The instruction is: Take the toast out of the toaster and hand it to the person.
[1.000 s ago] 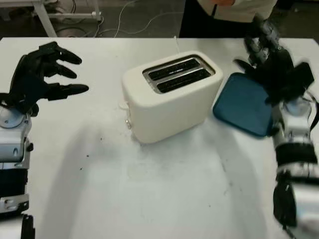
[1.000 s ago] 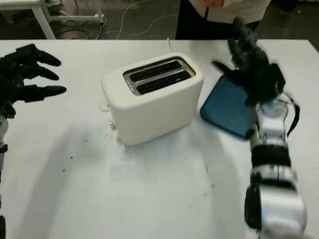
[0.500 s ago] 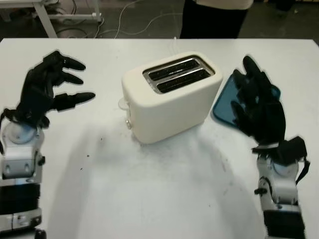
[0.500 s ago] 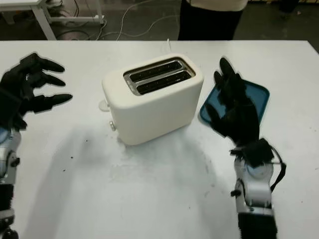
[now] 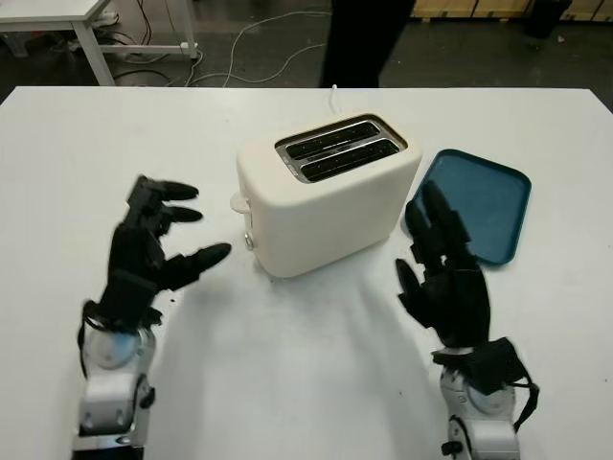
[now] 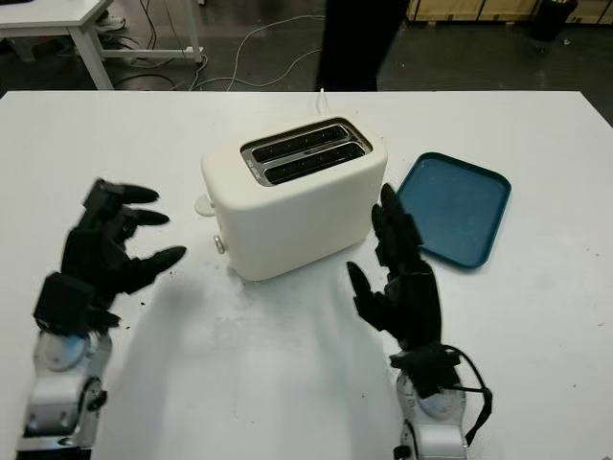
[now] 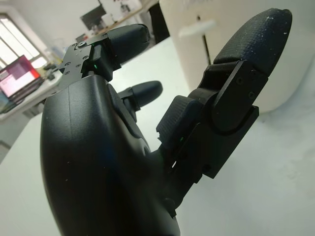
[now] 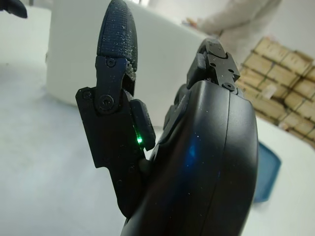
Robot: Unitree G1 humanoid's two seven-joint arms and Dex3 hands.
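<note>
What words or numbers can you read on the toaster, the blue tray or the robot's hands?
None can be read.
Toaster: plain cream sides, no words or brand to be seen.
Blue tray: plain, no label.
Left hand and right hand: black, open, one on each side of the toaster, no writing.
Right wrist view: a small green light on the hand, not a sign.
Left wrist view: a far-off screen, too blurred to read.

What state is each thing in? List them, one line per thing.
toaster: upright on the table, both slots open at the top, no toast sticking out.
blue tray: flat on the table beside the toaster, nothing on it.
left hand: open, left of the toaster.
right hand: open, in front of the tray.
</note>
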